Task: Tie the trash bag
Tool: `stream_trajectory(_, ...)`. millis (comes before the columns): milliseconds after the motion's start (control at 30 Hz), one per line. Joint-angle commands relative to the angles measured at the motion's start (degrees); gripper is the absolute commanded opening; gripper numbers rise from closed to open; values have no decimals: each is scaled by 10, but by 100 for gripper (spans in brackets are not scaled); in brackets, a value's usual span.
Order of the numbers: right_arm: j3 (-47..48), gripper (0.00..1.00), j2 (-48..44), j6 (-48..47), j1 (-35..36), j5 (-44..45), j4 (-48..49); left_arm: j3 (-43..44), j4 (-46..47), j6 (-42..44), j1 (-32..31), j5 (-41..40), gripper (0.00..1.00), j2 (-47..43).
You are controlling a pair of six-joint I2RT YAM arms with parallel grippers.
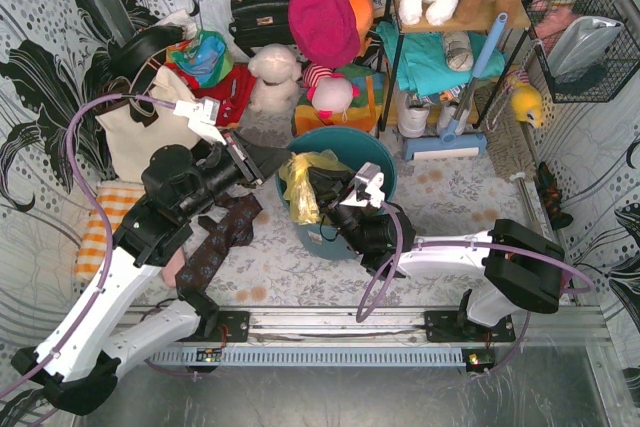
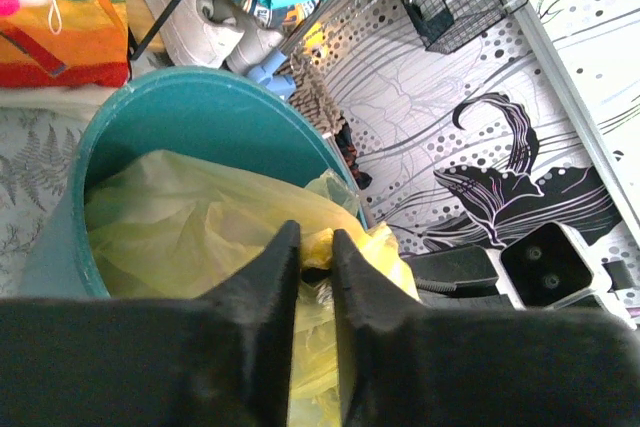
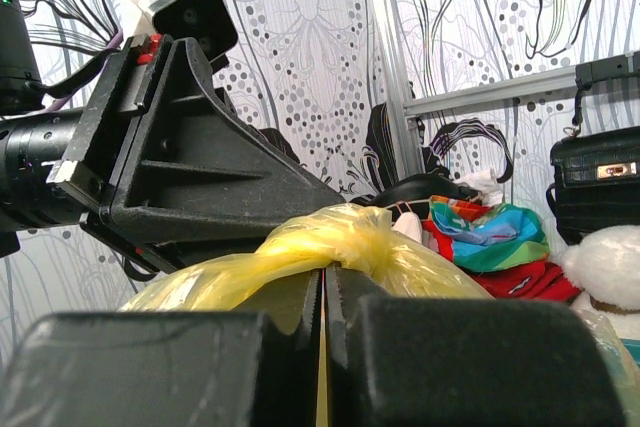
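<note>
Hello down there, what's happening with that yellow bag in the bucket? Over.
Left end effector narrowly open at trash bag top. Right end effector shut on it. Bag sits in teal bucket. No obstruction seen.

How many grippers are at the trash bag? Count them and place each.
2. The left gripper straddles a fold of the trash bag, on its left; the right gripper is shut on its twisted top. None hidden.
</note>
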Motion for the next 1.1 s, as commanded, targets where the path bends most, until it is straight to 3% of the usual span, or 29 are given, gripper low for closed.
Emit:
stream_trajectory(0, 7, 0, -15, 0, -1, 3, 61, -4, 27, 5, -3, 19, 14, -1)
stream_trajectory(100, 6, 0, -14, 0, -1, 5, 61, -2, 25, 5, -3, 14, 0, 0)
stream_trajectory(500, -24, 0, -53, 40, -1, 19, 26, 14, 28, 30, -2, -20, 0, -1)
stream_trajectory(833, -64, 19, -147, 97, 0, 18, -92, 32, 37, 46, -2, -23, 0, 15)
stream_trajectory(1067, -79, 27, -238, 164, 0, 45, -246, 46, 35, 63, -3, -24, 0, 28)
